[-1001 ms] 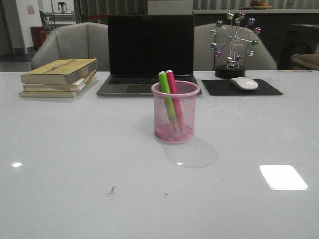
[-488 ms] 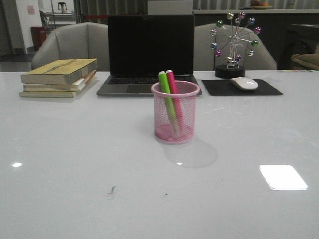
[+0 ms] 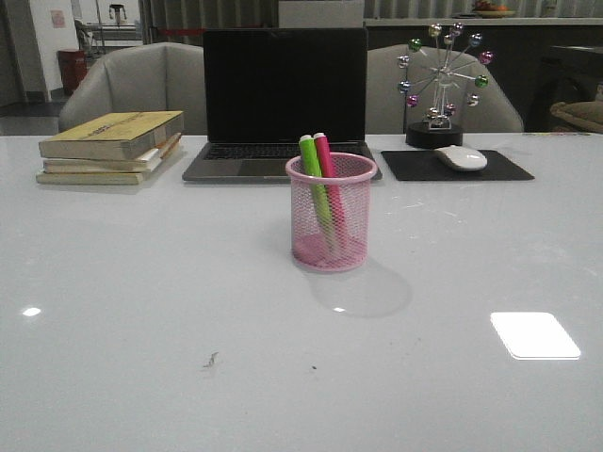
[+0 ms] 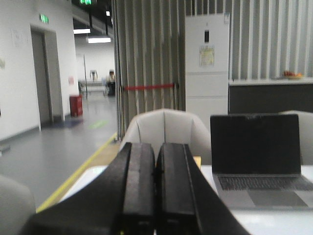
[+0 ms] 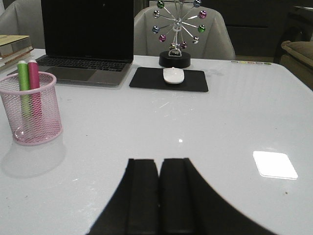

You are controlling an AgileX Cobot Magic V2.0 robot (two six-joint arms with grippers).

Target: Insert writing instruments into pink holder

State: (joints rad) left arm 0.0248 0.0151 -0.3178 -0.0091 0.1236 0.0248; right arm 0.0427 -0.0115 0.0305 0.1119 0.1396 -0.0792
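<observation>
The pink mesh holder [image 3: 331, 213] stands in the middle of the white table, in front of the laptop. Inside it lean the lime green marker [image 3: 315, 181] and the bright pink marker [image 3: 326, 169], tops poking above the rim. The right wrist view shows the same holder [image 5: 30, 108] with green marker [image 5: 22, 78] and pink marker [image 5: 33, 78]. My right gripper [image 5: 159, 164] is shut and empty, well away from the holder. My left gripper [image 4: 155, 149] is shut and empty, pointing level past the table's far side. Neither gripper appears in the front view.
A black laptop [image 3: 283, 104] stands open behind the holder. A stack of books [image 3: 111, 146] lies at the back left. A white mouse [image 3: 461, 157] rests on a black pad [image 3: 456, 166] at the back right, beside a ball ornament [image 3: 440, 85]. Grey chairs stand beyond the table.
</observation>
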